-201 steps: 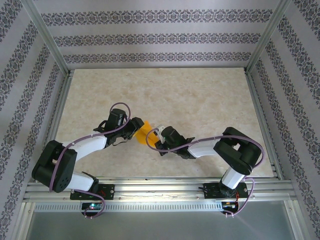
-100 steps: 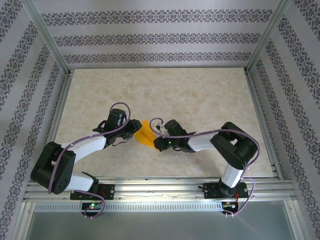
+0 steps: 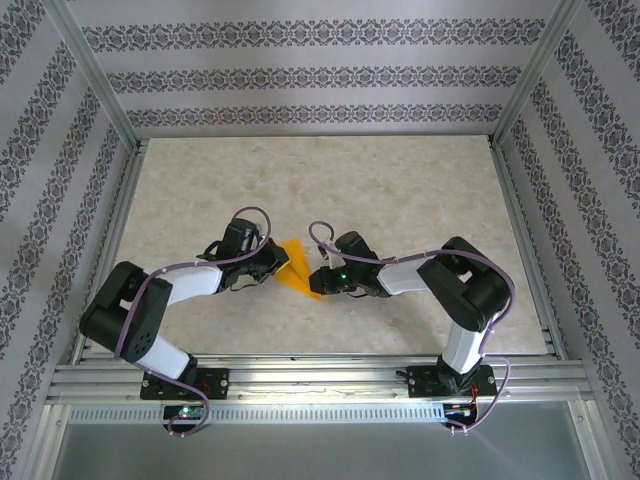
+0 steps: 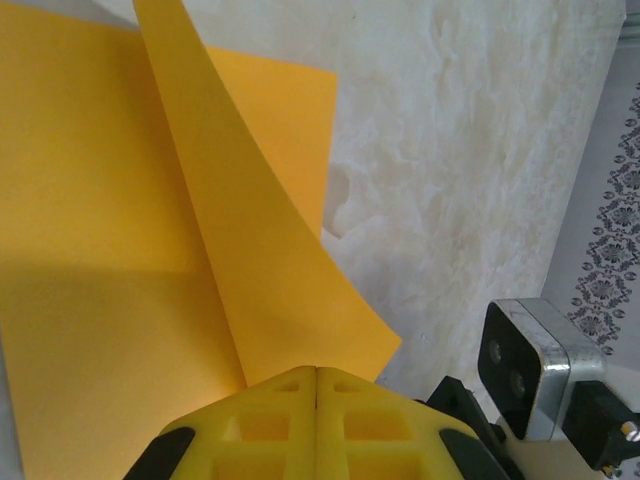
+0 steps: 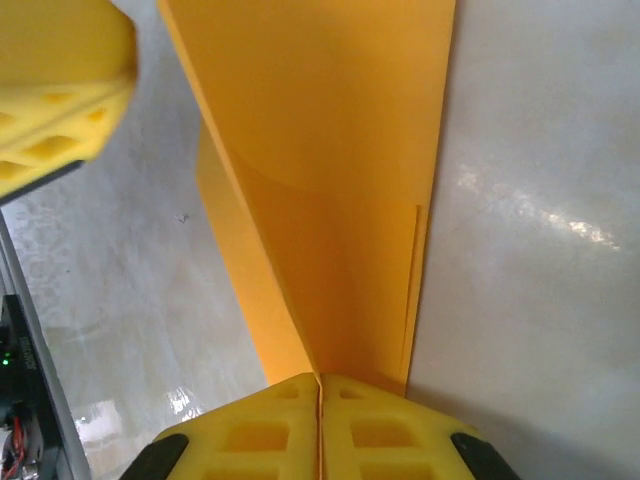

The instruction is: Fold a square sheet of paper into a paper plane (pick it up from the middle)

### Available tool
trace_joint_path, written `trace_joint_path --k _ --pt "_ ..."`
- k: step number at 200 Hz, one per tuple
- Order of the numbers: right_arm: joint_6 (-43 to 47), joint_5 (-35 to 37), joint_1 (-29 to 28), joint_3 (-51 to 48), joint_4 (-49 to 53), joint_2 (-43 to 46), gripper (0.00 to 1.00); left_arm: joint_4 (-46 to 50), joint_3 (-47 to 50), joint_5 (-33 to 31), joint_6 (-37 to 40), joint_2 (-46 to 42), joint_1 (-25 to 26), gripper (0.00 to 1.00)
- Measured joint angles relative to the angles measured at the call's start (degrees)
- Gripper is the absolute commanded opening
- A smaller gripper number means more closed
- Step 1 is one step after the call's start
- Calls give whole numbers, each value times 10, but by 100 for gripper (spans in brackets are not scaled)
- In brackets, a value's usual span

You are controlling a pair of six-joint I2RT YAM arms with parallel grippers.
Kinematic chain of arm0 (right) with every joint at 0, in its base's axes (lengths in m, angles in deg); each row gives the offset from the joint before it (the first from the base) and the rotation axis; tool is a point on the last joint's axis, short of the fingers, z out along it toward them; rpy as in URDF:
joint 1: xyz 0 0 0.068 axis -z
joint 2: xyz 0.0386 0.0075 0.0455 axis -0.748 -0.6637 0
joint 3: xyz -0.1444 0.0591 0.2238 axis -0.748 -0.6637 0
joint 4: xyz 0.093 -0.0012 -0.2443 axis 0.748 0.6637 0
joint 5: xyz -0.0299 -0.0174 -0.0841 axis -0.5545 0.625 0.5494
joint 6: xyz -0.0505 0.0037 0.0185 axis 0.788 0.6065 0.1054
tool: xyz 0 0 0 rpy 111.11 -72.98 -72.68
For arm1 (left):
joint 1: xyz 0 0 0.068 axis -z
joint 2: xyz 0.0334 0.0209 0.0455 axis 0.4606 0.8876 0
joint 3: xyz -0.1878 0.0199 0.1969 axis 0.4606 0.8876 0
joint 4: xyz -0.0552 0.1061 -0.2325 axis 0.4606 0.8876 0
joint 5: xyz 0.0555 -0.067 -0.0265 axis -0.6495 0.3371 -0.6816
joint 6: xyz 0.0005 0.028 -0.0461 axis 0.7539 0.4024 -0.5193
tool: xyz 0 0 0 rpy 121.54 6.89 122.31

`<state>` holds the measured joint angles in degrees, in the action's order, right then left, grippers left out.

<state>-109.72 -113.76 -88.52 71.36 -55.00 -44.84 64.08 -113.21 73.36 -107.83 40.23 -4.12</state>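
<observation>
Top external shows the square sheet of paper (image 3: pixel 296 268) down near the table (image 3: pixel 430 200) middle, left gripper (image 4: pixel 317 372) shut empty above it and right gripper (image 5: pixel 320 380) pinched tight on it. Pulling could rip it or skew the crease.

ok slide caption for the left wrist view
Left hand shut empty above a raised flap of the thin orange-yellow paper sheet over a marbled beige tabletop

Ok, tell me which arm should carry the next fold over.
Probably left: the left gripper is shut empty above a raised flap of the square sheet of paper, while the right gripper holds a folded edge.
</observation>
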Motion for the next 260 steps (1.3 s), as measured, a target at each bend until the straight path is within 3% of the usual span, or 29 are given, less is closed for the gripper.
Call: trace_joint_path --k 126,260 --pt "-58 -28 14 -1 -18 -11 7 -57 -37 25 -7 76 15 5" --pt "-110 -30 18 -33 -95 -15 3 -71 -37 10 -9 83 15 5"
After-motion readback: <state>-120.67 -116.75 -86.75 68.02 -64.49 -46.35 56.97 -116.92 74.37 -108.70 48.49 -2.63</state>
